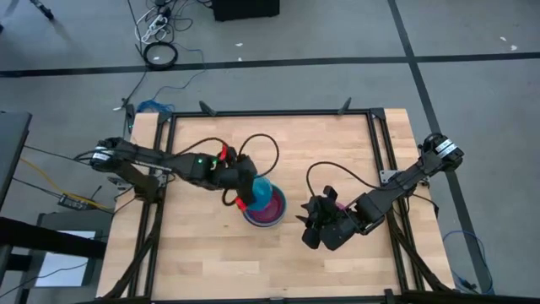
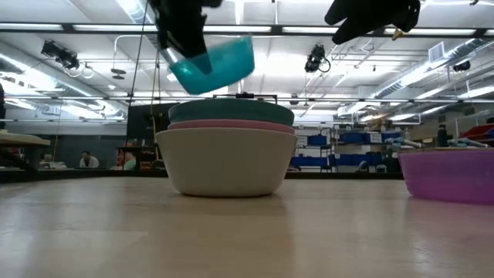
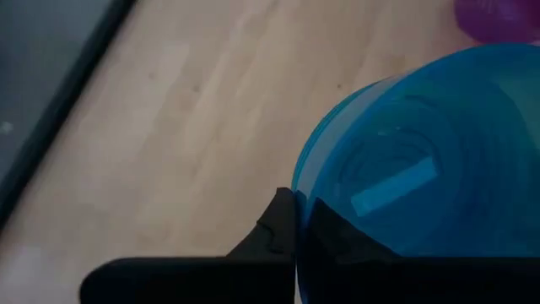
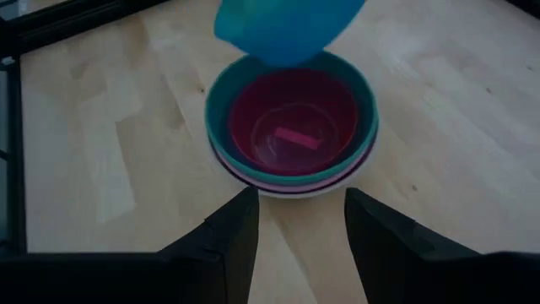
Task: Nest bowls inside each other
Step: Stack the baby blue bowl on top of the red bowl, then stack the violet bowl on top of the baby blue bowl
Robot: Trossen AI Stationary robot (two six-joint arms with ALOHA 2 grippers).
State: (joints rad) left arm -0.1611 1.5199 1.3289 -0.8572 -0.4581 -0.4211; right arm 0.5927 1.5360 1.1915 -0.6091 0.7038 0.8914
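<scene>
Pale grained wooden table (image 1: 202, 253) bears smooth nested plastic bowls (image 4: 291, 127); left gripper (image 1: 240, 187) pinches the glossy cyan round bowl (image 2: 214, 63) above them. Right gripper (image 4: 295, 221) waits nearby, fingers apart, empty.

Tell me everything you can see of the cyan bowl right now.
The cyan bowl is small, round, translucent blue plastic with a flat base. It hangs tilted in the air above the stack of nested bowls, not touching it. The left tool is shut on its rim, one finger inside, one outside. Below it, the stack's innermost red-pink bowl lies open. The right tool waits open beside the stack.
</scene>
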